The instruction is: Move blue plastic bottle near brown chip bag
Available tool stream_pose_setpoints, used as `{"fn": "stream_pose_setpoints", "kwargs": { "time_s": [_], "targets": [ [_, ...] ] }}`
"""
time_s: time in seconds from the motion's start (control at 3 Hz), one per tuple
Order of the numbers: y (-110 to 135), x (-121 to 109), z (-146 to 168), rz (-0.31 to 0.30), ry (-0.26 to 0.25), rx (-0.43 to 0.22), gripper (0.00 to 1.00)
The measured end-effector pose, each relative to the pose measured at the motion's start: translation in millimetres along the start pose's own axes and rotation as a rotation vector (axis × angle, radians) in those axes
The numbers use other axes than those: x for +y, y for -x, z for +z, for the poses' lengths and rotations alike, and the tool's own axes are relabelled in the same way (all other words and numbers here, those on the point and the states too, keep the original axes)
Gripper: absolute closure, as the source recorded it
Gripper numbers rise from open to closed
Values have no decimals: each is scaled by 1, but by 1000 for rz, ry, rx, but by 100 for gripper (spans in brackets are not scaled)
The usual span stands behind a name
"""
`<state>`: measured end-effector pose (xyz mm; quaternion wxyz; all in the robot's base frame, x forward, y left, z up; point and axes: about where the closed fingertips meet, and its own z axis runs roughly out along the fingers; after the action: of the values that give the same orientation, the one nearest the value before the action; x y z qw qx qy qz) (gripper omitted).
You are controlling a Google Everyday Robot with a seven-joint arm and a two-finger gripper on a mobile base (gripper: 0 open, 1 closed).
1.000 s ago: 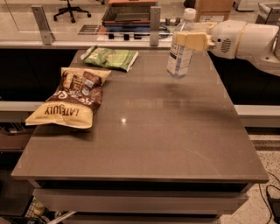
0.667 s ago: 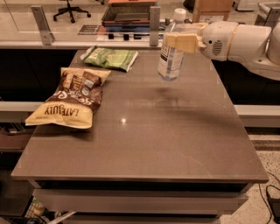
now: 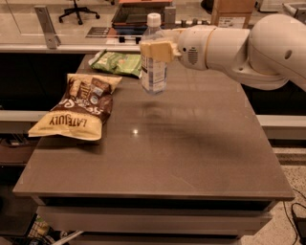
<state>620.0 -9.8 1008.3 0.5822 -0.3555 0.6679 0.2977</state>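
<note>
The blue plastic bottle (image 3: 154, 72), clear with a white cap and a pale label, hangs upright a little above the brown table (image 3: 191, 158), over its far middle. My gripper (image 3: 156, 50) is shut on the bottle's upper part, with the white arm reaching in from the right. The brown chip bag (image 3: 79, 106), yellow with a dark brown panel and "LATE JULY" lettering, lies flat on the table's left side. The bottle is about a hand's width to the right of the bag's top corner.
A flat green bag (image 3: 117, 62) lies at the far left of the table, just behind and left of the bottle. Beyond the table stands a counter with a dark tray (image 3: 138, 16) and a cardboard box (image 3: 234, 12).
The arm has carried the bottle leftward across the far part of the table, from the right side towards the chip bag. The bags have not moved.
</note>
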Motion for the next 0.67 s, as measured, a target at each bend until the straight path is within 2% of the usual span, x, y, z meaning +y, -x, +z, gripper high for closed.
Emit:
{"fn": "stream_pose_setpoints", "kwargs": {
  "time_s": [0.33, 0.67],
  "targets": [
    [-5, 32, 32, 20, -1, 8, 100],
    [-13, 60, 50, 53, -4, 4, 100]
  ]
}}
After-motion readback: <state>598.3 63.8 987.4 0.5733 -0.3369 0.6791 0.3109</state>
